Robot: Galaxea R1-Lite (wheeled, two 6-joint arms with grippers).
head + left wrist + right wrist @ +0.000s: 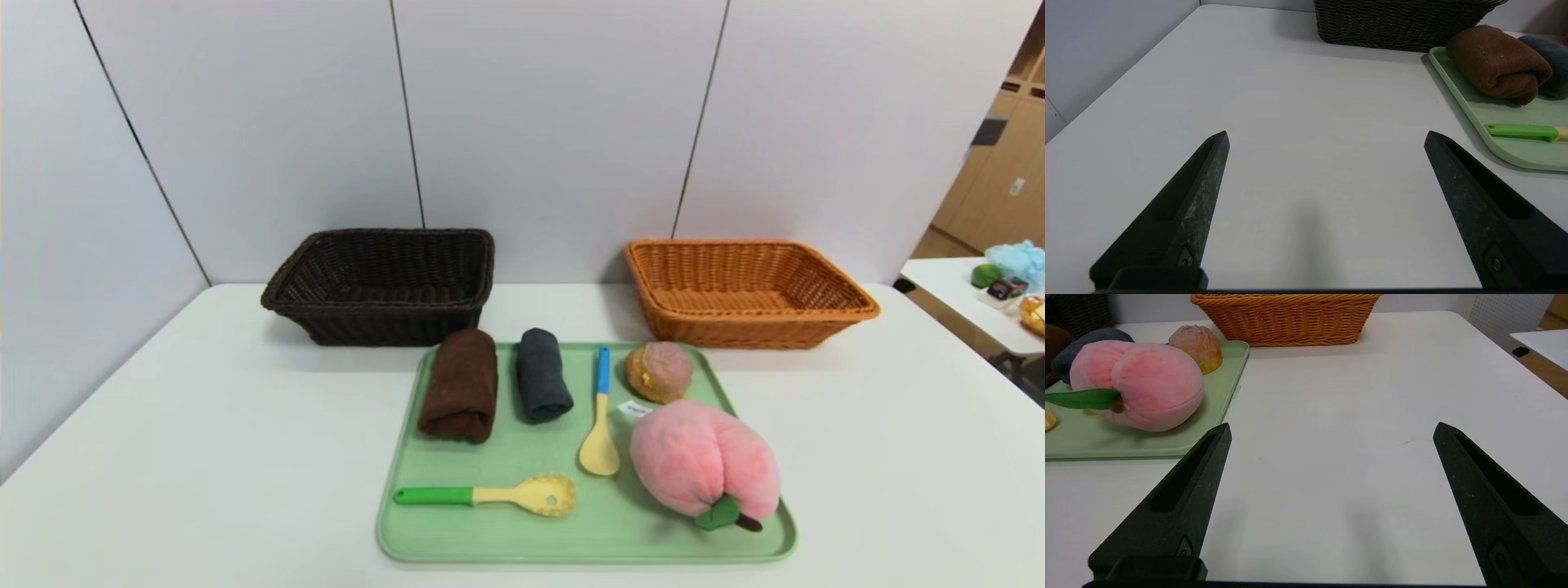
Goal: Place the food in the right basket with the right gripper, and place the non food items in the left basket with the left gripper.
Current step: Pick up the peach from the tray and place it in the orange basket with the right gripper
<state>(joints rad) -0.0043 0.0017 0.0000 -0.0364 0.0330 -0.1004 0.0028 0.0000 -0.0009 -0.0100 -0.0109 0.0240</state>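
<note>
Sorting not yet begun; both baskets look empty.
My left gripper (1327,136) and right gripper (1331,428) hover spread over bare table; towels, spoons, peach (704,459) and pastry (659,371) wait on the tray (490,539).

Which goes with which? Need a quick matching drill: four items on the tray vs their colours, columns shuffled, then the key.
Column 1
1. larger rolled towel
2. smaller rolled towel
3. plush peach
4. slotted spoon

Column 2
A. pink
B. green handle, yellow head
C. brown
D. dark grey

Pairs: 1-C, 2-D, 3-A, 4-B
</note>
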